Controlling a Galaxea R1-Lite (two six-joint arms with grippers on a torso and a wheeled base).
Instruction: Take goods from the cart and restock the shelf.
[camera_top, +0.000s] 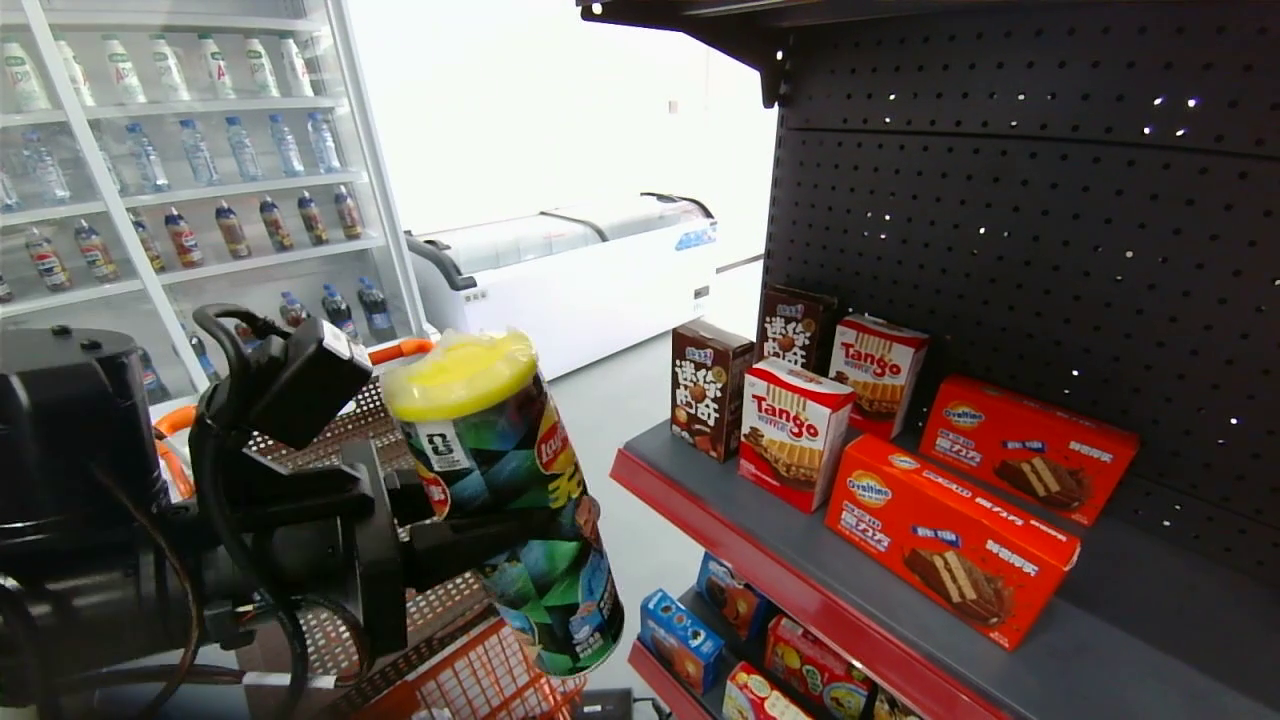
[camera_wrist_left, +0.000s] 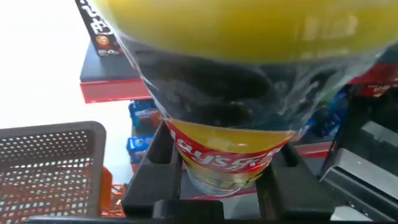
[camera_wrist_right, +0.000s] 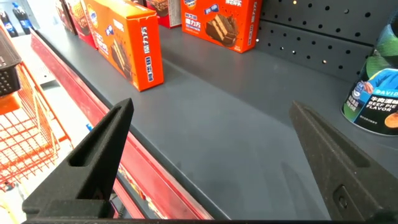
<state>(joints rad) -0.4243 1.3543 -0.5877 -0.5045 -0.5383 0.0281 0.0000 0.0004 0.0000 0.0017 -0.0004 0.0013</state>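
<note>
left tool (camera_top: 450, 520) is clamped round a yellow-lidded chips can (camera_top: 520, 470), held up just off the front edge of the shelf (camera_top: 1100, 640). right tool (camera_wrist_right: 211, 109) hangs wide open above a bare patch of that shelf, beside the orange boxes (camera_wrist_right: 124, 43).

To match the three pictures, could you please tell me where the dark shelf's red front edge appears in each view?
Head view: red front edge runs diagonally beneath the orange boxes.
Left wrist view: behind the yellow-lidded chip can, at.
Right wrist view: between grey shelf board and orange wire cart, at.
Shared landmark: that cart.
</note>
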